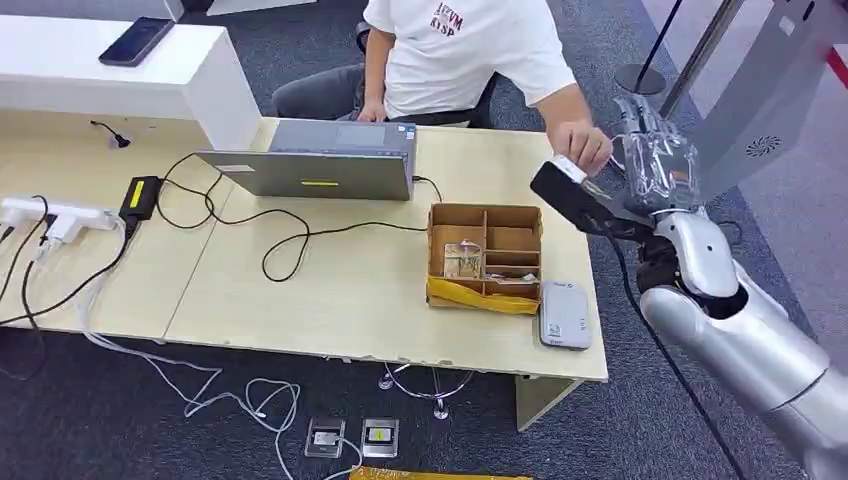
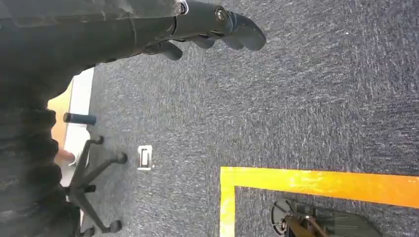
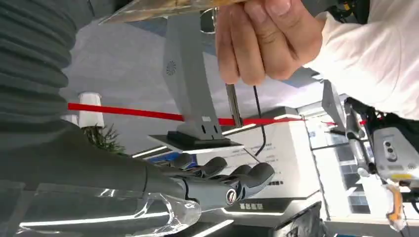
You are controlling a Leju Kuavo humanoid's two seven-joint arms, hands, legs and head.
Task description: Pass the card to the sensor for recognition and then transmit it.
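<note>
Head view shows the card (image 1: 567,168) at the desk's (image 1: 340,290) far right corner, gripped by a person's hand (image 1: 583,146) and meeting the raised right hand (image 1: 655,165); whether the right hand's fingers (image 3: 232,180) hold it I cannot tell. Nearer, a cardboard box (image 1: 486,255) with compartments holds small packets and yellow tape, with a grey sensor (image 1: 565,314) just beside it. Left hand (image 2: 217,29) hangs over carpet, its fingers stretched open, holding nothing.
</note>
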